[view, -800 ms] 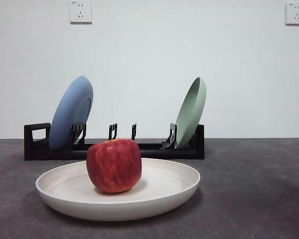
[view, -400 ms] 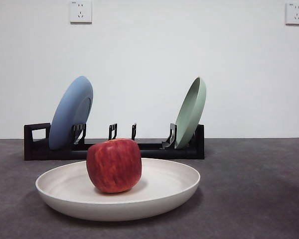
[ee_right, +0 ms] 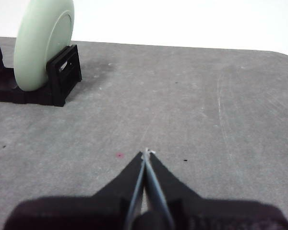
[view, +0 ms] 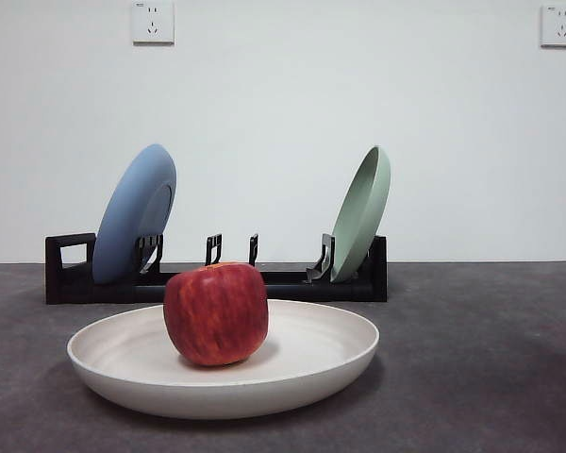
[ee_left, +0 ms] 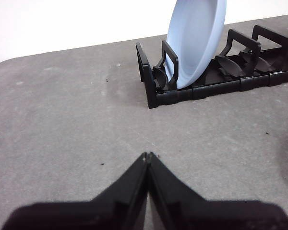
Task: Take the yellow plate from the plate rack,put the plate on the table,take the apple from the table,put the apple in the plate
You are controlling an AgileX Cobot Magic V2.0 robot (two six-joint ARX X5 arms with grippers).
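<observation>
The left pincer [ee_left: 147, 155] and right pincer [ee_right: 146, 152] were both closed tight, empty, above bare worktop [view: 481, 359]. The apple [view: 216, 313] sat in the plate [view: 330, 363].

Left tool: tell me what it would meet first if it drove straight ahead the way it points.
Probably the rack near its handle end, where the blue plate stands. Before that, only bare table lies ahead of the shut left tool; depth is hard to judge.
</observation>
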